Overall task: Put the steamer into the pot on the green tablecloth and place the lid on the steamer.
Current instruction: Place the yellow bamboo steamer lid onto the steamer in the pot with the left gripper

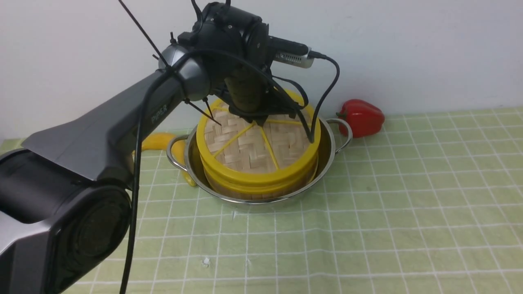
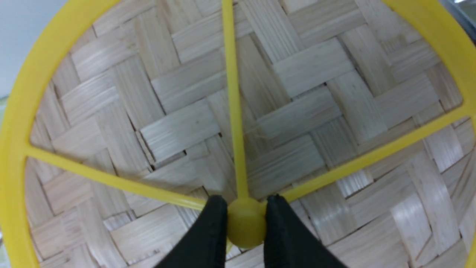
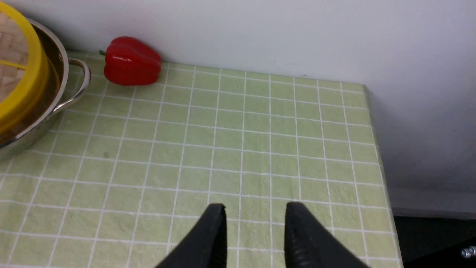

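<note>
One stack, front view: lid (image 1: pixel 253 143) on the steamer (image 1: pixel 253 184), steamer in the pot (image 1: pixel 325 143), pot on the cloth (image 1: pixel 388 212); the left arm (image 1: pixel 122 110) hangs over the middle.
Seating, front view: we cannot tell whether the lid lies flush all round.
Risk, front view: a cable (image 1: pixel 312 130) dips beside the lid's edge; we judge it could catch there when the arm rises and drag the lid askew.
Grip, left wrist view: left fingers (image 2: pixel 219 223) pinch the knob (image 2: pixel 245 227) where the spokes (image 2: pixel 232 93) meet, closed on it from both sides.
Risk, left wrist view: if the arm lifts before they let go, the lid comes off with it; a sideways pull on release could shift the lid, or the steamer in the pot.
Right wrist view: right fingers (image 3: pixel 215 230) stand partly open with nothing between them, over bare cloth, well apart from the pot and the pepper (image 3: pixel 130 61).
Risk, right wrist view: little; we think that arm matters only if it swings toward the pot's handle (image 3: pixel 81 85).
</note>
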